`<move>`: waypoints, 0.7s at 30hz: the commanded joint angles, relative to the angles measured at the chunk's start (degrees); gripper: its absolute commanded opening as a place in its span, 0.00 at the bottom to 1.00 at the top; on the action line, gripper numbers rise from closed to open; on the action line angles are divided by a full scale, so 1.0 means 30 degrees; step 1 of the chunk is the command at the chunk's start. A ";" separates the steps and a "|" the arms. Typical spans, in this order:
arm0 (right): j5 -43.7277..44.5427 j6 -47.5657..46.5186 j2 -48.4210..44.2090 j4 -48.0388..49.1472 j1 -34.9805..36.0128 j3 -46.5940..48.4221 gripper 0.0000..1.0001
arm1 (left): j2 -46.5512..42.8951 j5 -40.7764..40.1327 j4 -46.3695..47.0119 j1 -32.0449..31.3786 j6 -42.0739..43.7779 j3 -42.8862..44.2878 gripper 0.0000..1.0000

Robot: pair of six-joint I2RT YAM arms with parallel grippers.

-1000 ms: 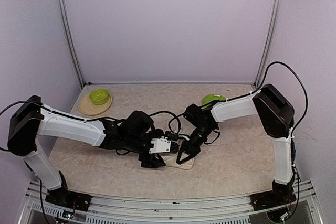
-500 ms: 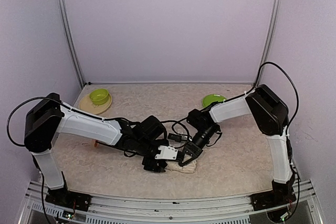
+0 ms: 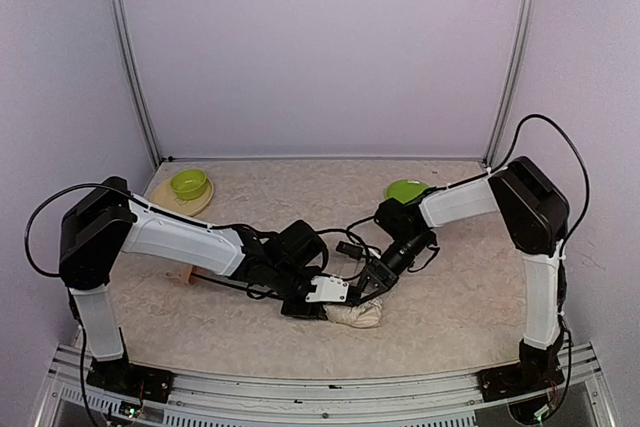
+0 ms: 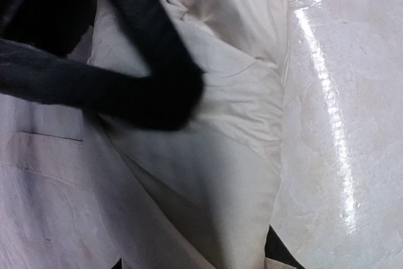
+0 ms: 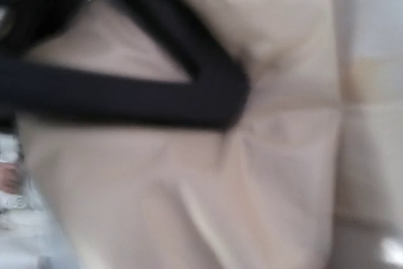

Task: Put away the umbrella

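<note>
The umbrella (image 3: pixel 357 315) lies folded near the table's front middle, a crumpled cream bundle. Its thin black shaft runs left to a small wooden knob (image 3: pixel 183 276). My left gripper (image 3: pixel 330 299) reaches in low from the left onto the bundle. In the left wrist view the cream fabric (image 4: pixel 208 155) fills the gap between my two black fingertips (image 4: pixel 279 255), and one of these fingers crosses above. My right gripper (image 3: pixel 374 285) hovers just over the bundle's far side. Its wrist view is blurred, showing cream fabric (image 5: pixel 252 174) and a black gripper finger.
A green bowl (image 3: pixel 188 183) sits on a beige plate (image 3: pixel 170 209) at the back left. A green plate (image 3: pixel 405 189) lies at the back right, behind the right arm. Black cables loop between the two wrists. Metal frame posts stand at both back corners.
My left arm has slid right onto the fabric bundle and its jaws have narrowed. My right gripper has pulled back up and to the right. The bundle has shifted slightly right.
</note>
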 commanded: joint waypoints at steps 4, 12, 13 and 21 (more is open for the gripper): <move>0.6044 0.1787 -0.5786 0.5205 -0.2820 -0.3536 0.70 | 0.2674 0.5139 -0.4961 0.1521 -0.2291 0.1917 0.21; 1.1864 0.1110 -1.3736 1.0480 -0.1676 -0.8832 0.66 | 0.6162 0.8241 -0.8384 0.3748 -0.5469 0.6018 0.21; 1.2740 0.0393 -1.4635 1.1144 -0.0873 -0.9550 0.66 | 0.6609 0.8595 -0.8794 0.3938 -0.5720 0.6470 0.21; 1.8305 -0.5911 -1.5821 1.4525 0.5597 -1.2407 0.77 | 0.8230 0.9670 -1.0217 0.4248 -0.6074 0.7643 0.21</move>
